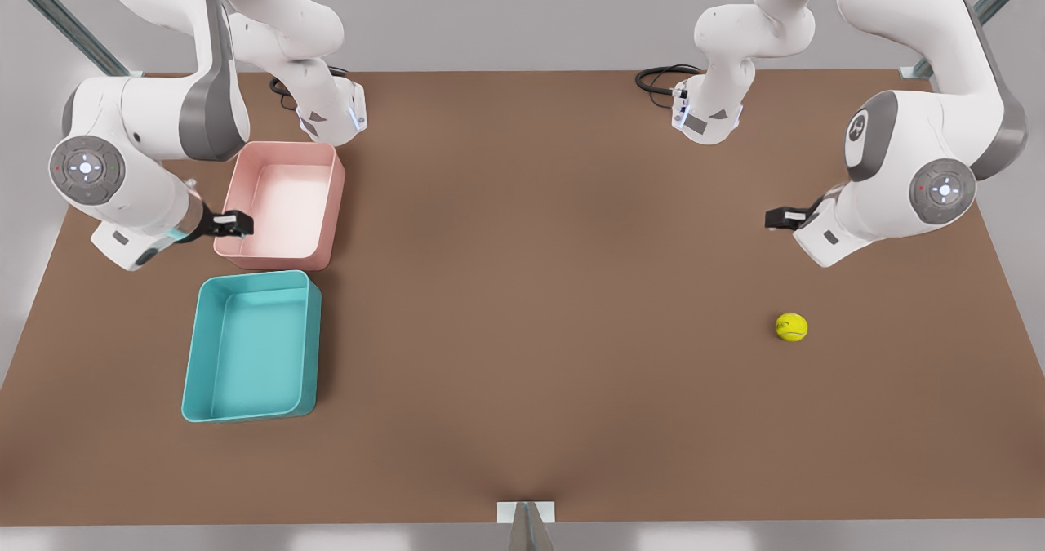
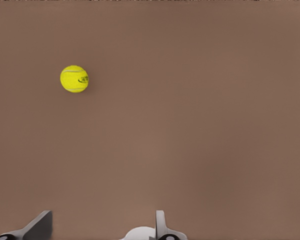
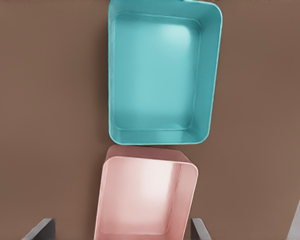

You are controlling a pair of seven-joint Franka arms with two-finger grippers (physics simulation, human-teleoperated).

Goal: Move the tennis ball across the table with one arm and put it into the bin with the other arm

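Note:
The tennis ball [image 1: 791, 326] [image 2: 74, 79] lies on the brown table [image 1: 531, 290] at the front view's right, touched by nothing. Above and behind it hovers my left gripper [image 1: 780, 218] [image 2: 101, 222], open and holding nothing. The teal bin [image 1: 196, 347] [image 3: 212, 75] rests empty at the front view's left. My right gripper [image 1: 237, 223] [image 3: 121, 227] is open and empty, hanging over the near edge of the pink tray, just behind the bin.
A pale pink tray [image 1: 335, 200] [image 3: 187, 195] stands right behind the teal bin, almost touching it. Both arm bases and black cables [image 1: 661, 77] sit along the table's far edge. A wide stretch of bare tabletop separates the ball from the bins.

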